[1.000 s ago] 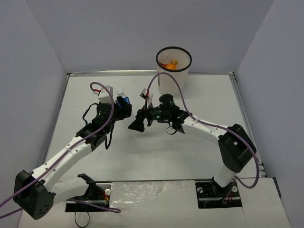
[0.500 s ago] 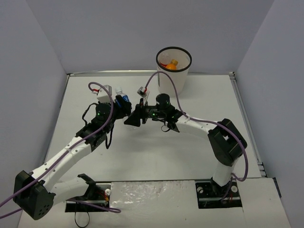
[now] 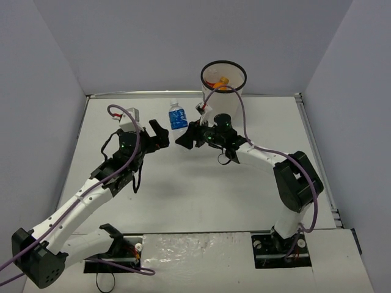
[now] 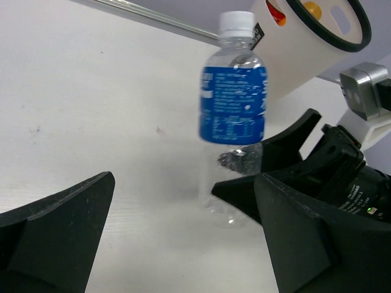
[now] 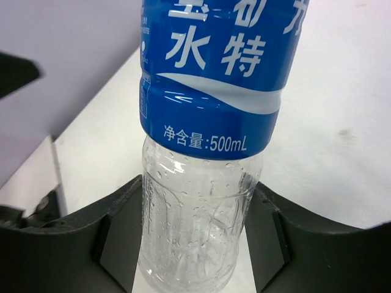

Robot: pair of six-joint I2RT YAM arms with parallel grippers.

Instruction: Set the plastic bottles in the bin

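Note:
A clear bottle with a blue label point(image 3: 178, 116) stands upright off the table, white cap up. My right gripper point(image 3: 186, 138) is shut on its clear lower part, one black finger on each side point(image 5: 198, 210). In the right wrist view the bottle point(image 5: 208, 122) fills the middle. My left gripper point(image 3: 157, 135) is open just left of it and apart from it. Seen from the left wrist, the bottle point(image 4: 233, 104) is beyond the spread left gripper point(image 4: 189, 238). The white bin point(image 3: 223, 91) with a black rim stands at the back, right of the bottle. A short orange bottle point(image 3: 223, 80) lies inside it.
The bin point(image 4: 317, 55) shows at the upper right of the left wrist view, close behind the right gripper's fingers point(image 4: 275, 152). Grey walls close the table on the left, back and right. Purple cables loop over both arms.
My left gripper, shut on the bottle a second ago, has opened and drawn back. The right gripper closed on the bottle and carried it right and back toward the bin.

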